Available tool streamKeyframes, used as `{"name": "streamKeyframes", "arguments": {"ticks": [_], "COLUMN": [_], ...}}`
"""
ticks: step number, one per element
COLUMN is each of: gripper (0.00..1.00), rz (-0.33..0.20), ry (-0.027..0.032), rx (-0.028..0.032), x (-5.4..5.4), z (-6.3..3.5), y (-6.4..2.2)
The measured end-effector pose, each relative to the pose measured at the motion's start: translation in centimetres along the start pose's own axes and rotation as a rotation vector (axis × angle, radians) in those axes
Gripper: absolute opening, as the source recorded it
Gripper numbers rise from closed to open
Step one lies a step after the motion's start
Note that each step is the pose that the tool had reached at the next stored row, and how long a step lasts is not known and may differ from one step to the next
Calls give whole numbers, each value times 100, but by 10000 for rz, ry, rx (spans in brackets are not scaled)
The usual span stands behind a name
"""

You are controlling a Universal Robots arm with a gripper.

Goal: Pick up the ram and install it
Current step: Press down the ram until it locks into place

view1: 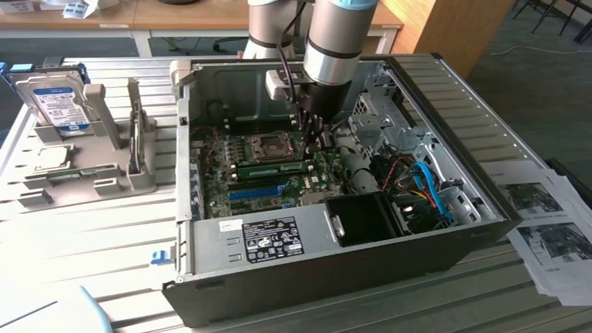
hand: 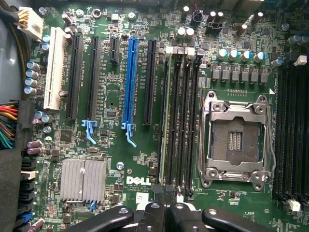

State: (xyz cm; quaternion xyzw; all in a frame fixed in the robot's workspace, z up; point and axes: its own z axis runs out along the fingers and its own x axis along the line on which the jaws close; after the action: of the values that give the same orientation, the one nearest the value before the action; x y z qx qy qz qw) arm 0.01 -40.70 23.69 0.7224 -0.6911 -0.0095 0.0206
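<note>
End effector (hand: 166, 205): black metal fingers shut together, nothing held, poised over the motherboard (hand: 116, 159). One ram (view1: 274, 168), a thin green stick, sits seated in a slot beside the square silver CPU socket (hand: 236, 140). One ribbed aluminium heatsink (hand: 83, 180). One bright blue plastic slot (hand: 129, 82). Open steel case (view1: 481, 173) on slatted worktop (view1: 83, 236). One silver hard drive (view1: 55, 100) upright in grey rack.

an open computer case (view1: 444, 90) is lying on a slatted table (view1: 83, 257). a hard drive (view1: 57, 104) is standing upright in a grey holder (view1: 102, 177) at the exterior view's left. printed sheets (view1: 545, 222) are lying at its right. a blue slot (hand: 129, 82), a silver heatsink (hand: 83, 180) and an empty processor socket (hand: 236, 140) are sitting on the motherboard (hand: 116, 159).
</note>
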Motion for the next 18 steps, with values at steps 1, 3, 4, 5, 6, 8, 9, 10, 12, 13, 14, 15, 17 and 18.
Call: {"name": "streamKeyframes", "arguments": {"ticks": [1,3,4,5,6,8,9,10,12,13,14,15,17,18], "gripper": [9,9,9,9,9,9,9,9,9,9,9,9,9,9], "rz": [0,-1,-1,-1,-1,-1,-2,-1,-1,-2,-1,-2,-1,-1], "ry": [0,-2,-5,-2,0,-1,0,0,0,0,0,1,2,2], "rx": [0,1,2,1,0,1,0,0,0,0,0,-1,-1,0], "x": [0,0,-1,-1,0,-1,-1,-1,-1,-1,-1,-1,-1,-1], "z": [0,3,9,15,22,36,42,49,63,70,76,79,78,79], "y": [0,-1,-1,-2,-2,-2,-3,-3,-3,-4,-4,-4,-4,-4]}}
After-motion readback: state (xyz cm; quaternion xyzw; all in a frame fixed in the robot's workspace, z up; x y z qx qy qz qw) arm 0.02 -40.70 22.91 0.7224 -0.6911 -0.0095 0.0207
